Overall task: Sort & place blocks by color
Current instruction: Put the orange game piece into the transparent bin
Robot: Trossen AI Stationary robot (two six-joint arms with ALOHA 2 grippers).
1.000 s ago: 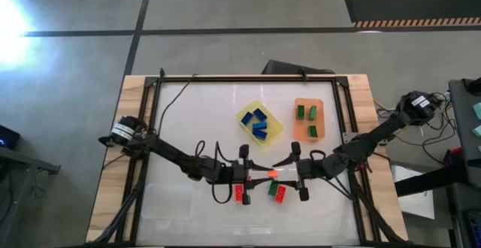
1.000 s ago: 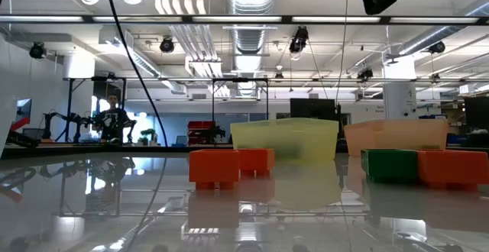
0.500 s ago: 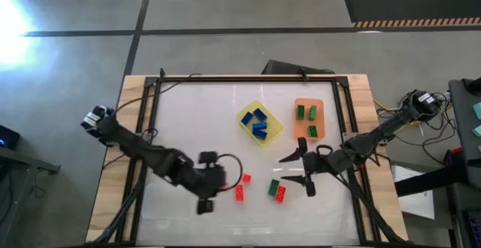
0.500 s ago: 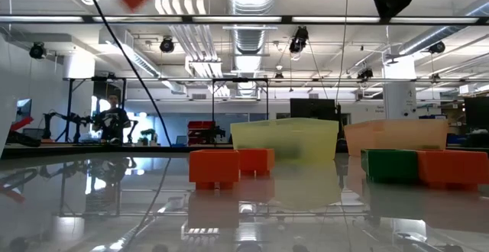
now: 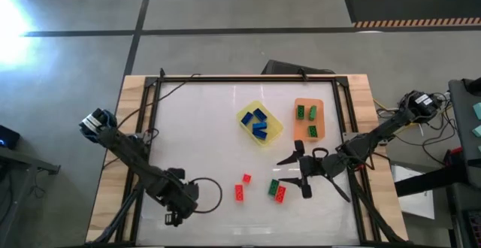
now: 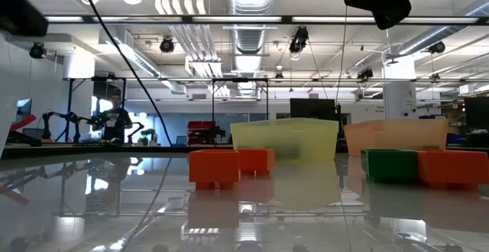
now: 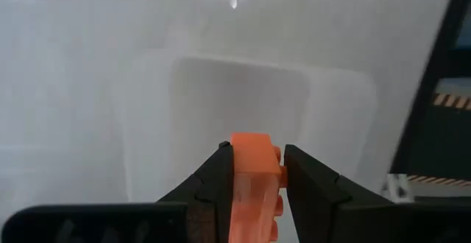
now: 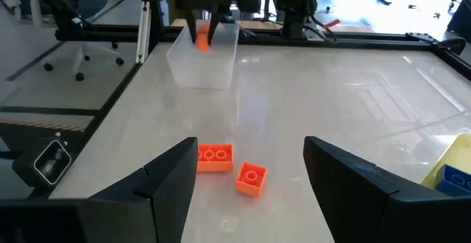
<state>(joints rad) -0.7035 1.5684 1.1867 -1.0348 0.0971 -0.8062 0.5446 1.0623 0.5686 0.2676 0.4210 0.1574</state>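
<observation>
My left gripper (image 5: pixel 176 205) is over the clear tray (image 7: pixel 243 110) at the table's near left, shut on a red-orange block (image 7: pixel 252 171). My right gripper (image 5: pixel 283 170) hangs open above the table, just right of the loose blocks, and touches nothing. Two red-orange blocks (image 5: pixel 246 178) (image 5: pixel 239 194) lie flat on the table. A green block (image 5: pixel 273 186) and another red-orange one (image 5: pixel 279 195) lie side by side. The yellow tray (image 5: pixel 272 135) holds blue blocks (image 5: pixel 259 124). The orange tray (image 5: pixel 308 104) holds green blocks (image 5: pixel 306 113). My left gripper pinches the red-orange block by two opposite side faces (image 7: pixel 239 177) between its two fingers. The studs (image 7: pixel 278 171) point sideways against one finger. The fingers come from above, pointing down. The block is lifted clear, above the clear tray's floor.
The clear tray (image 8: pixel 204 62) sits near the table's near left corner. A black frame (image 5: pixel 154 90) runs round the table's edges. Bare tabletop lies along the far left. A person (image 6: pixel 114 118) stands far off in the room behind.
My left gripper has carried the red-orange block away from the table's middle, where it was close to my right gripper, toward the near left corner, and is now over the clear tray. My right gripper has barely moved.
</observation>
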